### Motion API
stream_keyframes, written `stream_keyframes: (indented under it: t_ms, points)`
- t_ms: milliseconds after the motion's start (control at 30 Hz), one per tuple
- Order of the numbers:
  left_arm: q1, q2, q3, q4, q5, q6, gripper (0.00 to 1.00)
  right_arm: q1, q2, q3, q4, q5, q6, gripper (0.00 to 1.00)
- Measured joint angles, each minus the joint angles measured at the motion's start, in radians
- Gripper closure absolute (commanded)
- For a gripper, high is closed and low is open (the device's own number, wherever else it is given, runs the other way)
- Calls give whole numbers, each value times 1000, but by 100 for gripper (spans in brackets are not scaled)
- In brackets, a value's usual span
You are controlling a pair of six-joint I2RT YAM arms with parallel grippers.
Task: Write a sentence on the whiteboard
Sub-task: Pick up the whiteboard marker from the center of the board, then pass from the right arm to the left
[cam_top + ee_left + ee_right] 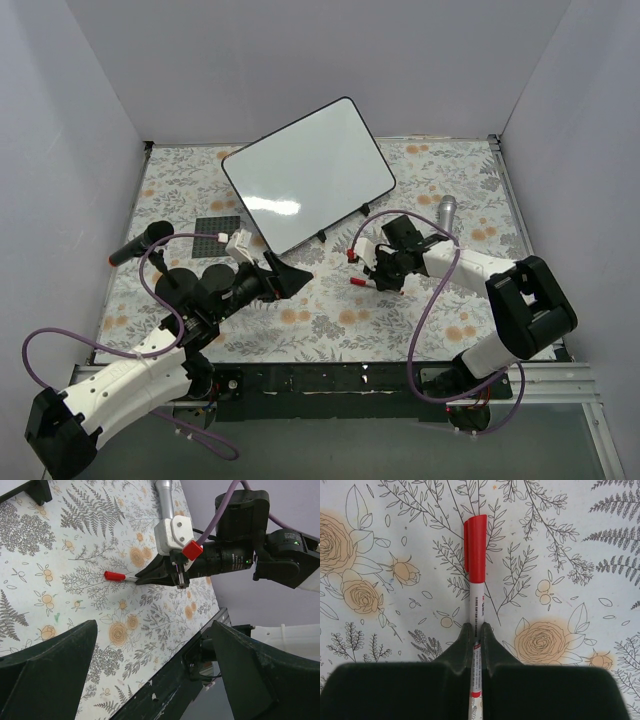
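The whiteboard (305, 185) stands tilted on its small black feet at the back middle of the table. Its surface is blank; the sentence is not in view. My right gripper (375, 277) is low over the floral cloth, in front of the board's near right corner. It is shut on a white marker with a red cap (475, 555), and the cap sticks out past the fingertips (464, 635). The marker's cap also shows in the left wrist view (115, 576) and in the top view (357, 282). My left gripper (297, 276) is open and empty, pointing towards the right gripper (155, 576).
A black cylinder (140, 243) lies at the left edge. A dark grey square mat (215, 232) lies beside the board's near left corner. A silver cylinder (447, 212) lies at the right of the board. The table's black front rail (165, 680) is below my left gripper.
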Motion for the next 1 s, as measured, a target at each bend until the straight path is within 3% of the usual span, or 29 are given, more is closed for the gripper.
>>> stream_keyframes:
  t_ms: [300, 567, 800, 1000]
  points:
    - [0, 65, -66, 114, 62, -73, 2, -28, 6, 19, -46, -59, 13, 99]
    - [0, 314, -85, 325, 177, -146, 3, -76, -125, 20, -111, -273, -39, 99]
    - [0, 501, -80, 483, 274, -172, 13, -75, -172, 20, -141, -402, -101, 99]
    - [0, 646, -43, 578, 346, -188, 34, -75, -173, 20, -174, -469, -147, 99]
